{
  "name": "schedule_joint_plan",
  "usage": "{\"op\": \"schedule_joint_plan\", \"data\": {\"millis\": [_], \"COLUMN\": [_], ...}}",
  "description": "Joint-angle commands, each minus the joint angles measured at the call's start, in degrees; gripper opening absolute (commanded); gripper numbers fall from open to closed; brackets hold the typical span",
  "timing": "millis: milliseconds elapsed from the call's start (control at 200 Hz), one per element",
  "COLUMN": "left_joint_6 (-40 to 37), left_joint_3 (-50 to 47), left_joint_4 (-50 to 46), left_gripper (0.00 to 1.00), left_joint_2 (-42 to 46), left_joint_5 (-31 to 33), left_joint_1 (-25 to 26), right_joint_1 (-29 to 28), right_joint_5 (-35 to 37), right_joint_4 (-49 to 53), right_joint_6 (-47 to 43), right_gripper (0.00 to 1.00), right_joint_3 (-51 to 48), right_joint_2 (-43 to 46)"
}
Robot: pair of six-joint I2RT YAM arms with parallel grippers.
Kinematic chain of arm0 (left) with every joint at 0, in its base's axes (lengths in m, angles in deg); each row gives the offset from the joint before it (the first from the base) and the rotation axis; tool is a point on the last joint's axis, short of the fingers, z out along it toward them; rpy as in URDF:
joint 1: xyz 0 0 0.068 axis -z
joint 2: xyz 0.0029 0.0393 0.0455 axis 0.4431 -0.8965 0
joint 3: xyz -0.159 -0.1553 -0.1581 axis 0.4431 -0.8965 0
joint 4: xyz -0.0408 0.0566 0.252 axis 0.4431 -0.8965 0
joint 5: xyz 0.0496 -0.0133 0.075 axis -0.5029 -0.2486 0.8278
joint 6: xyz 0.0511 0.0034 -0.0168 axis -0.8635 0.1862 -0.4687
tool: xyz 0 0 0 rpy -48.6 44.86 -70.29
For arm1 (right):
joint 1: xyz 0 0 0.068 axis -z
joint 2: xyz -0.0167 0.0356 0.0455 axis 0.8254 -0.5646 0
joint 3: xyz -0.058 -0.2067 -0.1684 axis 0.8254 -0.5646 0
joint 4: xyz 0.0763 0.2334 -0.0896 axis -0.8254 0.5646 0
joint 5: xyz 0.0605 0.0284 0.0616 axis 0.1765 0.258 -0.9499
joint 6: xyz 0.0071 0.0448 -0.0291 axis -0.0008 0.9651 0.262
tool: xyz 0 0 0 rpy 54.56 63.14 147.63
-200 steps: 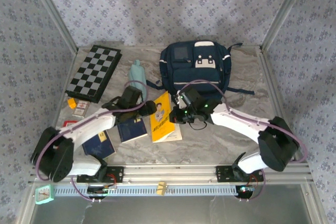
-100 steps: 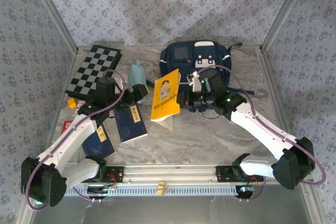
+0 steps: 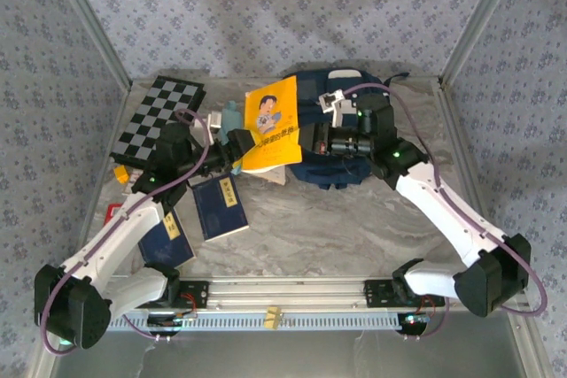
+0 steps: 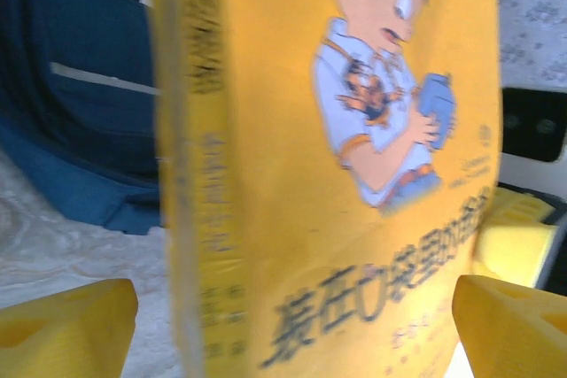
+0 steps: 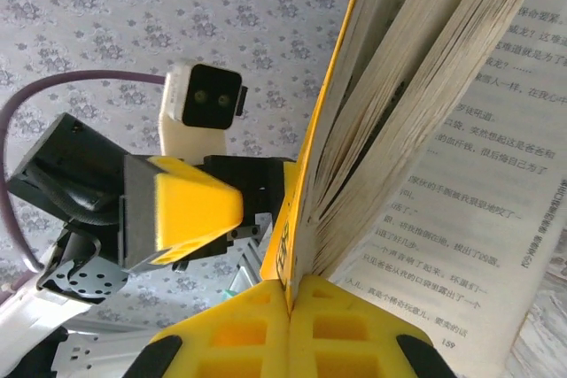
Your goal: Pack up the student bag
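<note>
Right pincer [image 5: 288, 298] is clamped on the yellow book [image 3: 271, 123], pads pressed together on the cover edge only. The pages hang loose and fan out beside that pincer. Left pincer [image 4: 291, 325] is spread wide, one pad on each side of the book, touching nothing that I can see. The student bag [image 3: 337, 170] lies on the bench [image 3: 354, 227] just under and behind the right pincer, and beyond the book from the left one.

Risks:
- A thin cover pinch could let the book swing, slip out or tear.
- If the left pincer shuts off-centre, it creases the fanned pages.
- I can't tell whether the bag mouth is open. If it isn't, the book just jams against the fabric.

Writing: the cover shows a cartoon boy with a Chinese title that looks like 装在口袋里的爸爸. The spine text is blurred. An open page shows Chinese print and the page number 159.
</note>
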Motion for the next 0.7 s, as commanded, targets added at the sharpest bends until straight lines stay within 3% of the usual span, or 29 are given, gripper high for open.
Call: {"op": "schedule_joint_plan", "data": {"millis": [0, 75, 495, 595, 695], "left_joint_6": [1.5, 1.2, 2.8, 2.8, 2.8], "left_joint_3": [2.4, 2.8, 3.1, 3.4, 3.2], "left_joint_4": [5.6, 5.6, 9.5, 10.2, 11.0], "left_gripper": [0.85, 0.78, 0.2, 0.11, 0.02], "left_joint_2": [1.2, 1.5, -1.9, -2.5, -3.0], "left_joint_5": [-1.5, -1.0, 1.5, 2.6, 4.6], "left_joint_1": [0.8, 0.9, 1.9, 2.0, 2.0], "right_joint_1": [0.8, 1.4, 3.1, 3.8, 5.2], "right_joint_5": [-3.0, -3.3, -4.1, -3.9, -3.4], "right_joint_4": [-4.0, -3.9, -2.5, -1.6, -0.4], "right_joint_6": [-1.5, -1.7, -3.2, -3.2, -2.5], "right_gripper": [0.0, 0.0, 0.0, 0.12, 0.34], "right_joint_3": [2.2, 1.8, -0.6, -1.9, -3.8], "right_joint_2": [-1.3, -1.7, -2.3, -2.1, -1.4]}}
